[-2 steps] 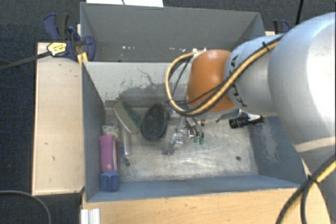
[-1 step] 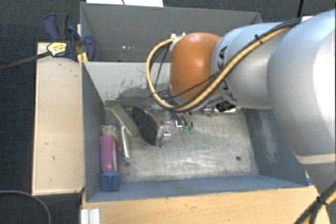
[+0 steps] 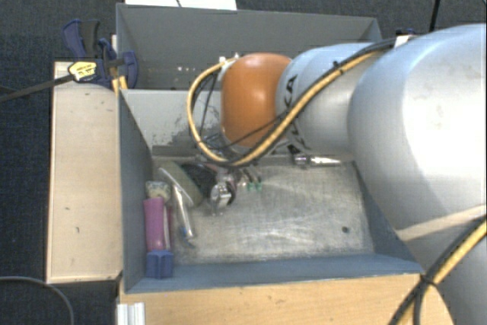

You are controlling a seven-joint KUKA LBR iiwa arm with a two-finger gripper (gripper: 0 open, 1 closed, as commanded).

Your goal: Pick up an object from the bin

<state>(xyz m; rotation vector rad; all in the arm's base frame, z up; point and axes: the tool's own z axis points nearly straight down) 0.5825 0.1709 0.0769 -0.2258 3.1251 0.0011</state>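
The gripper [image 3: 221,192] hangs low in the grey bin [image 3: 137,164] under its orange wrist cover [image 3: 255,106]; whether it is spread or pressed together, I cannot tell. Beyond it, away from the arm, a pink tube with a blue cap [image 3: 157,228] lies along the wall. A slim clear piece [image 3: 181,209] lies between them, just beside the gripper.
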